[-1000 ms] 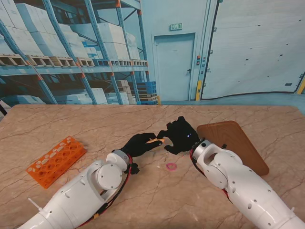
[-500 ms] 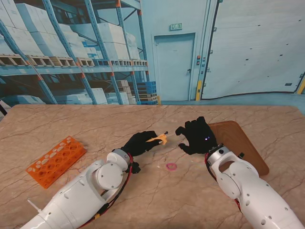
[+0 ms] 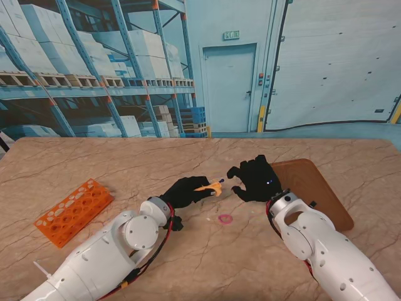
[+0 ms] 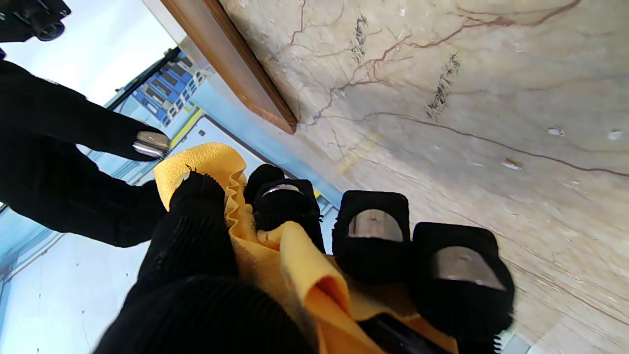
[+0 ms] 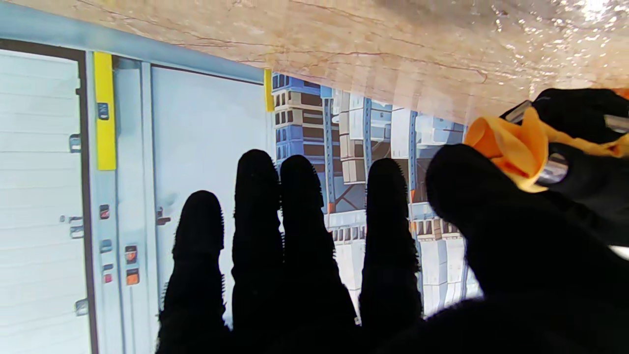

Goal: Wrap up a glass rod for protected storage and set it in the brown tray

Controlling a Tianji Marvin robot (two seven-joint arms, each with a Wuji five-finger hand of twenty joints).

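My left hand (image 3: 185, 190) in its black glove is shut on a bunched yellow cloth (image 3: 210, 186) near the table's middle, and a thin dark tip pokes out of the bundle. The left wrist view shows the yellow cloth (image 4: 275, 246) pinched between thumb and fingers; the glass rod itself is hidden inside. My right hand (image 3: 255, 178) hovers just to the right of the bundle with its fingers spread, holding nothing. The right wrist view has the cloth (image 5: 516, 147) beside my right thumb. The brown tray (image 3: 313, 188) lies flat to the right, partly behind my right hand.
An orange test-tube rack (image 3: 72, 211) lies at the left of the marble table. A small pink ring (image 3: 225, 219) rests on the table nearer to me than the hands. The tray's edge (image 4: 236, 64) shows in the left wrist view.
My right hand let go of the bundle, drew away to the right, then drifted back a little toward it. My left hand keeps the cloth, its end now sticking out.
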